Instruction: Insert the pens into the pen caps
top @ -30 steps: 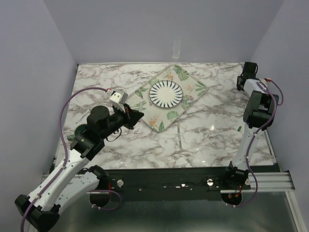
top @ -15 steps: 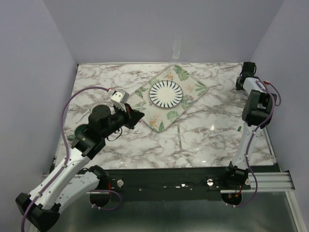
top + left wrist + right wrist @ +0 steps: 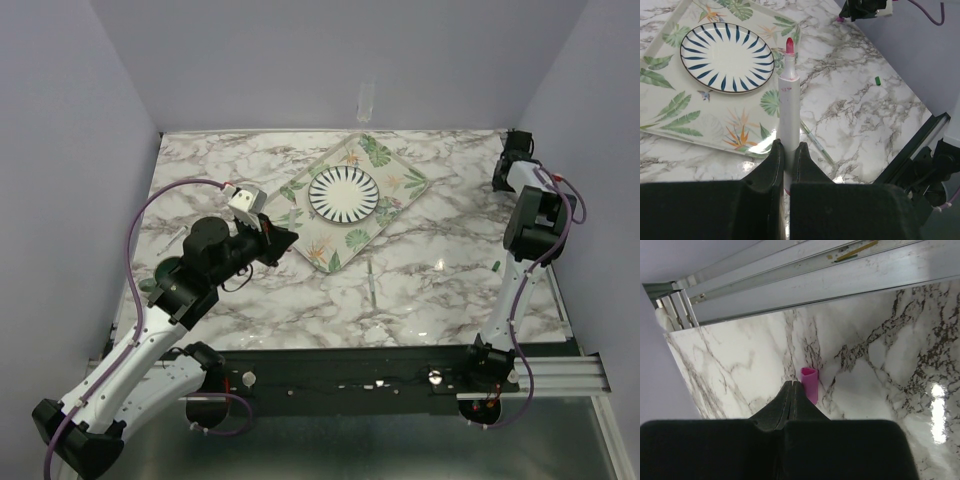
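My left gripper (image 3: pixel 788 146) is shut on a white pen (image 3: pixel 789 100) whose pink tip points away, over the near edge of the leafy tray (image 3: pixel 670 112). From above, this gripper (image 3: pixel 281 240) hovers at the tray's left corner. My right gripper (image 3: pixel 792 385) is shut with nothing between its fingers. A pink cap (image 3: pixel 809 384) lies on the marble just to the right of its fingertips. From above, the right gripper (image 3: pixel 515 152) sits at the table's far right corner. A thin green pen (image 3: pixel 372 283) lies on the marble, and a small green cap (image 3: pixel 495 265) lies near the right arm.
The tray (image 3: pixel 400 172) carries a blue-striped plate (image 3: pixel 343 193). A strip of clear tape is stuck to the back wall. The purple side wall and a metal rail (image 3: pixel 805 285) are close beside the right gripper. The right arm's elbow (image 3: pixel 535 225) stands over the table's right edge.
The right gripper has shifted slightly toward the near side. The left gripper and its pen have barely moved.
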`<state>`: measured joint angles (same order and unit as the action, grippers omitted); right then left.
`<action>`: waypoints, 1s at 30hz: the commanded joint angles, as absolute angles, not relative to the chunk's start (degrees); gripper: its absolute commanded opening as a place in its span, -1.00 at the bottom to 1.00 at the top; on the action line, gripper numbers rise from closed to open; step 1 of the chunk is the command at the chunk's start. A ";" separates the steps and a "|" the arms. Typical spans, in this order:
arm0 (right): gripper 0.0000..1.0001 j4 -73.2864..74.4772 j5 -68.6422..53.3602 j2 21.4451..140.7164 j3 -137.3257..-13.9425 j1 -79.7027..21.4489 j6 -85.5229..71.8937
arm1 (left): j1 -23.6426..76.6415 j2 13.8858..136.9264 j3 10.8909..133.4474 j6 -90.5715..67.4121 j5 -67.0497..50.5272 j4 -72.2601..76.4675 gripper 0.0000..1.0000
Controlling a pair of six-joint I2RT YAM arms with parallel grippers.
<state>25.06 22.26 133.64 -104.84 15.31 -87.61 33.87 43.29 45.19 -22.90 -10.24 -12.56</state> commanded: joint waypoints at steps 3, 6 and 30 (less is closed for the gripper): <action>-0.99 32.51 25.66 135.26 -108.54 15.73 -89.47 | 33.75 43.16 45.00 -21.71 -8.26 -12.13 -1.00; -0.99 36.03 25.93 135.44 -109.95 15.64 -89.91 | 33.75 43.15 45.09 -21.62 -8.35 -12.13 -1.00; -0.99 41.39 24.09 125.78 -97.56 14.94 -93.51 | 33.66 39.64 44.30 -22.76 -10.55 -10.81 -1.00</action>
